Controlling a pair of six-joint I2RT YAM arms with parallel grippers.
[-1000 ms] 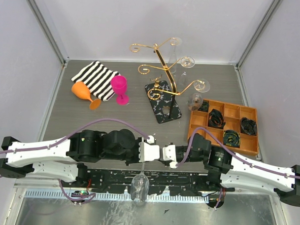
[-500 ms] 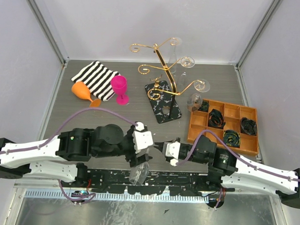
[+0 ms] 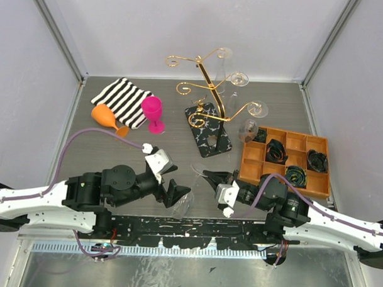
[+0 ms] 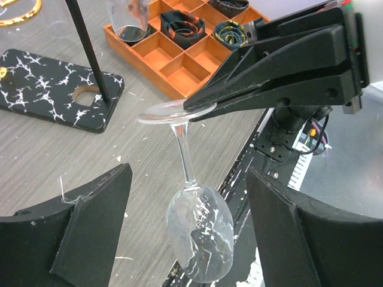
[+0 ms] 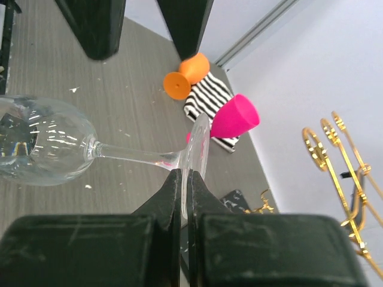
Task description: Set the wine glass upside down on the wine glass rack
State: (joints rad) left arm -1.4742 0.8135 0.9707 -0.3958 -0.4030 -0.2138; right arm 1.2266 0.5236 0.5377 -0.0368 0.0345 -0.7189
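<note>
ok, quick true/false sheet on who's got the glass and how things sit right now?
1. The right gripper pinches the wine glass by its foot. True.
2. The left gripper is shut on the bowl. False: it is open, with its fingers on either side of the bowl and clear of it.
3. The wine glass hangs bowl down. True.
4. The orange goblet stands upright. False: it lies on its side by the striped cloth.

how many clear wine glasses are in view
4. One wine glass, foot pinched in the right gripper, near the front. Three hang upside down on the gold rack: top glass, middle glass, lowest glass. Others may be hidden.
</note>
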